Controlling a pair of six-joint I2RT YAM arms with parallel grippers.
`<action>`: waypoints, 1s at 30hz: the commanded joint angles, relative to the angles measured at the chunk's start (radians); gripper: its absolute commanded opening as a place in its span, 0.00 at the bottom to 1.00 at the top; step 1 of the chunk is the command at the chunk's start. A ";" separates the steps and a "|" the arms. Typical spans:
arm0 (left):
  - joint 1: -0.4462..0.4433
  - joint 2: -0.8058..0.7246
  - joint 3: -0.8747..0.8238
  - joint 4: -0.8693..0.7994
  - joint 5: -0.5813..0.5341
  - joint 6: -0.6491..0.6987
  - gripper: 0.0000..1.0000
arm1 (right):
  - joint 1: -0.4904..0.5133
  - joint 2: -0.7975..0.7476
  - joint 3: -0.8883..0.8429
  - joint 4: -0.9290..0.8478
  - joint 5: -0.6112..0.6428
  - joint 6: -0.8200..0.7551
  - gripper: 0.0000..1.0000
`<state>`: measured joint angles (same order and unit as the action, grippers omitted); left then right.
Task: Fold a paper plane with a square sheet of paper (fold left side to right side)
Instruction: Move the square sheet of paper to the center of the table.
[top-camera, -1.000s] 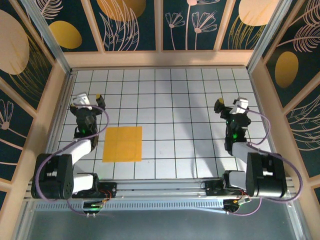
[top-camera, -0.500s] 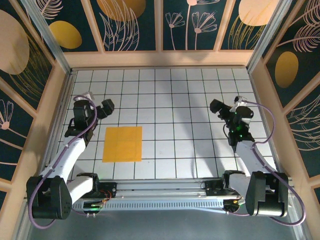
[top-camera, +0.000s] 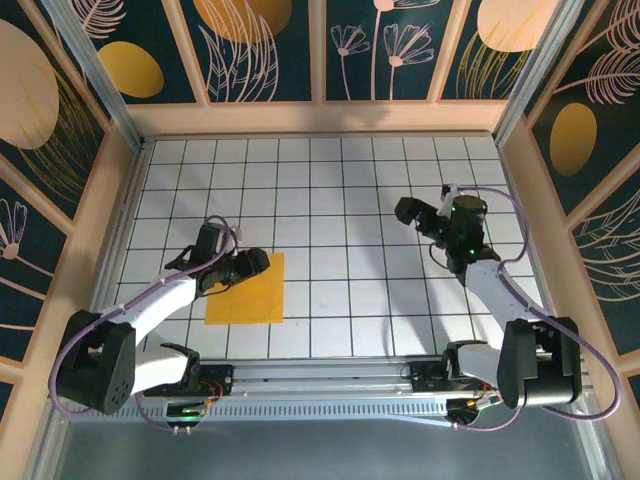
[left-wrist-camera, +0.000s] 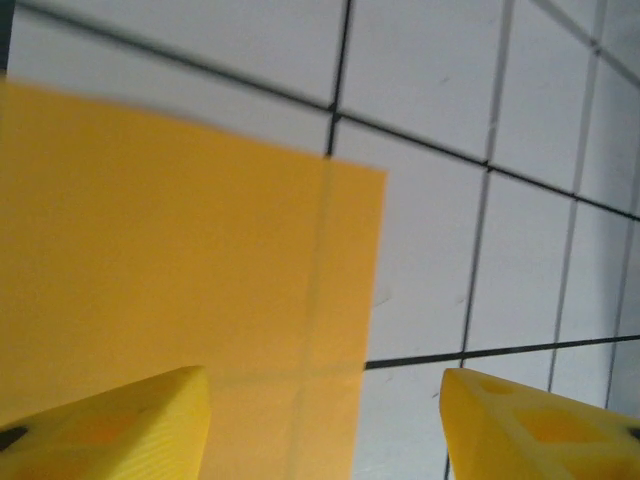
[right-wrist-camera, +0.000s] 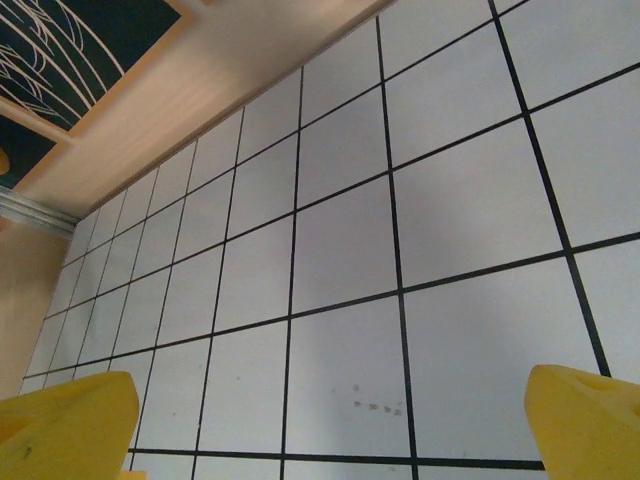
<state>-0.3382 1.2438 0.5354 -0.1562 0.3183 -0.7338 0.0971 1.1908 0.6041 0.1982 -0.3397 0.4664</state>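
Left tool swung over far edge of paper (jaws apart, empty); rt tool wide.

White table with black grid lines, square sheet of paper lying flat on it, left of centre

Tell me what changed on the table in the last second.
The left gripper swung in from the left side of the table and now hangs over the far edge of the square sheet of paper, jaws apart, holding nothing. The right gripper shifted a little toward the table's middle, open. The sheet lies flat in the same spot, unfolded.
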 joint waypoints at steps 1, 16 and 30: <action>-0.010 0.035 -0.036 -0.020 0.031 -0.027 0.56 | 0.019 0.028 0.035 -0.024 0.034 -0.021 0.99; -0.034 0.275 -0.002 0.214 0.079 -0.064 0.40 | 0.040 0.081 0.056 0.001 0.059 -0.015 0.99; -0.169 0.770 0.508 0.339 0.076 -0.152 0.32 | 0.043 0.096 0.068 0.010 0.065 -0.012 0.99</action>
<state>-0.4896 1.9369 0.9951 0.1814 0.4129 -0.8433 0.1322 1.2800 0.6411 0.1841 -0.2882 0.4587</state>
